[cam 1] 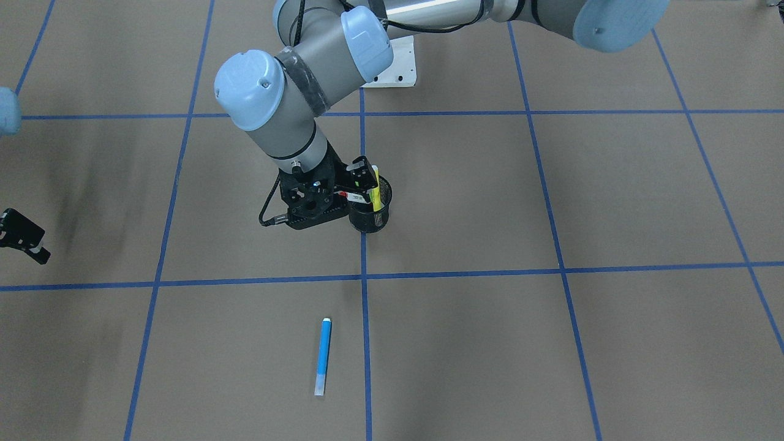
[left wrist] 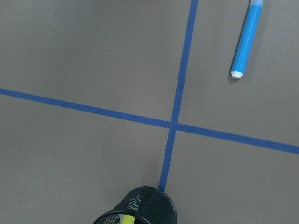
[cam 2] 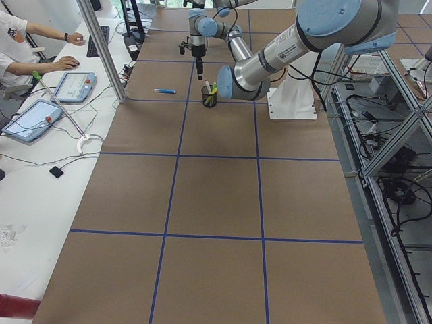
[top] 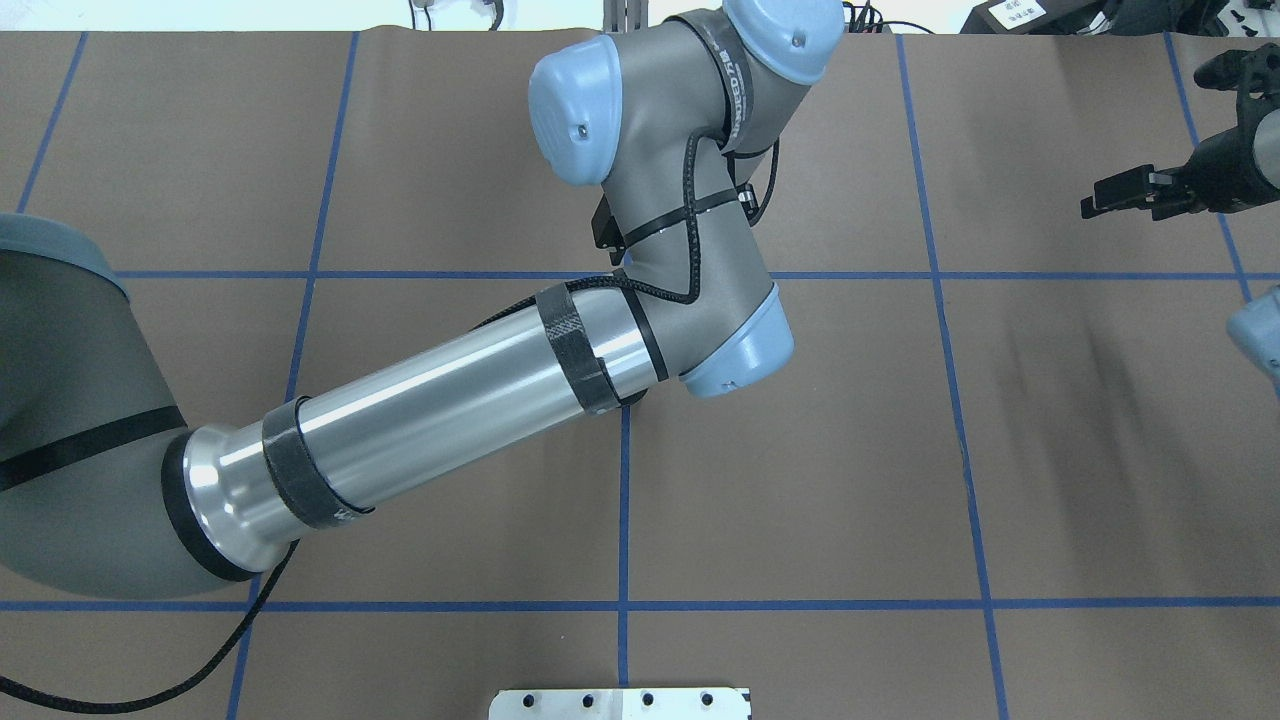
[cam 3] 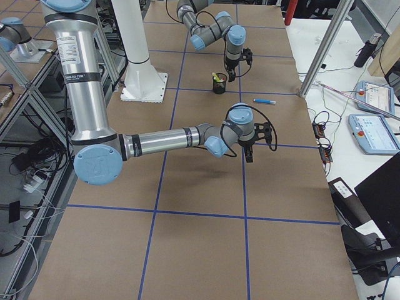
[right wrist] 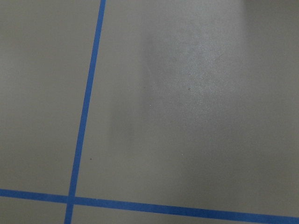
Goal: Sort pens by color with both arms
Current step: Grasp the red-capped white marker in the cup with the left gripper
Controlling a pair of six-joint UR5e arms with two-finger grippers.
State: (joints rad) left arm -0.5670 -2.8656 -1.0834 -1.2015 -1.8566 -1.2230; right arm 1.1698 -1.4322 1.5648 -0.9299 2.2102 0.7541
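A blue pen lies alone on the brown table, in front of a black mesh cup. A yellow pen stands in the cup. My left gripper hangs at the cup's rim on the robot's right. A small white-and-red piece shows beside its fingers, and I cannot tell whether it is held. My right gripper hovers over bare table far to the robot's right, cut off by the frame edge. Neither gripper's jaw gap shows.
Blue tape lines divide the table into squares. The white pedestal base stands behind the cup. The left forearm spans the middle of the overhead view. A person's hands rest at a side desk with tablets.
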